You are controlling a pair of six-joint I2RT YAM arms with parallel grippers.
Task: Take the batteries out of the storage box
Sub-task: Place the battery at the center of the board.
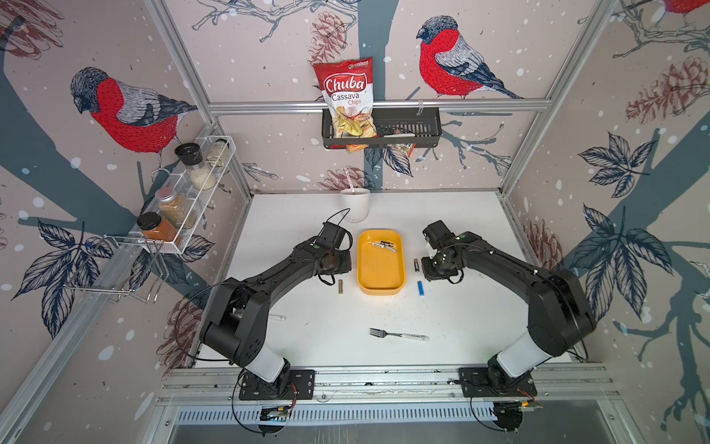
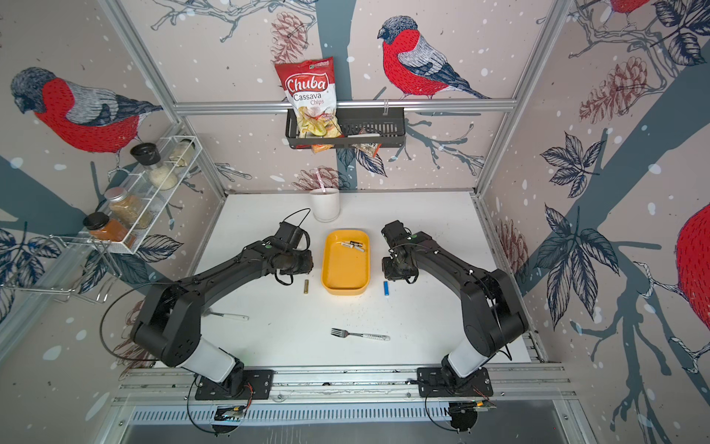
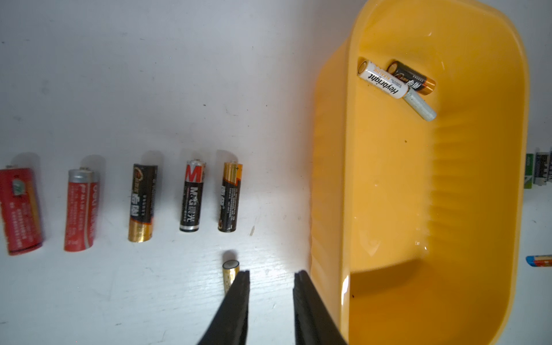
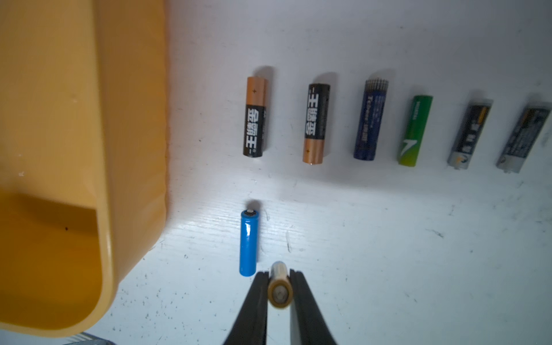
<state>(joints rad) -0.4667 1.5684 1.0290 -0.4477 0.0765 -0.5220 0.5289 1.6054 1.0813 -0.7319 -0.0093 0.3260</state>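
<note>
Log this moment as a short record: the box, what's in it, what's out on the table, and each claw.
box: yellow storage box, on the white table
inside: three batteries, bunched at one end
left claw: open, empty, next to a gold battery lying on the table
right claw: shut on a gold-ended battery
laid out by left arm: row of five
laid out by right arm: row of six, plus a blue battery

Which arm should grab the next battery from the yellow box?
Probably left: the left gripper is open and empty beside the yellow box; the right gripper is shut on a battery.
</note>
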